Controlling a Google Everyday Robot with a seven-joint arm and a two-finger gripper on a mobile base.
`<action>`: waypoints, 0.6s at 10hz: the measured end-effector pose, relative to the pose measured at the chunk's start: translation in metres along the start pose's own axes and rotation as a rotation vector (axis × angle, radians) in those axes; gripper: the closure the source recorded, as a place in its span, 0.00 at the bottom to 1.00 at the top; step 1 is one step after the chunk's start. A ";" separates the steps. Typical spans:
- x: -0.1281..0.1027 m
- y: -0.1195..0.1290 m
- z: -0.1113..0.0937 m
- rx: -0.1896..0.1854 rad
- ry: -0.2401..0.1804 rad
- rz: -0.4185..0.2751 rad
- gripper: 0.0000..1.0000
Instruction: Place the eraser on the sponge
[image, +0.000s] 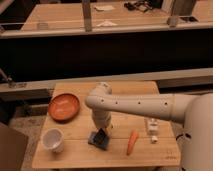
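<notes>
On the wooden table, the blue sponge (96, 140) lies front and centre, partly covered. The black eraser (101, 136) sits on top of it, tilted, right under the arm's end. My gripper (102, 131) hangs straight down over the eraser from the white arm (135, 105) that reaches in from the right.
An orange-red bowl (63, 106) sits at the table's left, a white cup (52, 139) in front of it. An orange carrot (132, 141) lies right of the sponge, and a small white object (152, 129) beyond it. A dark counter runs behind the table (75, 157).
</notes>
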 end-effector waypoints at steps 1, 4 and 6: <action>0.000 -0.001 0.000 -0.002 0.003 -0.005 0.70; 0.000 -0.002 0.000 -0.006 0.008 -0.016 0.60; -0.001 -0.003 0.000 -0.010 0.012 -0.025 0.60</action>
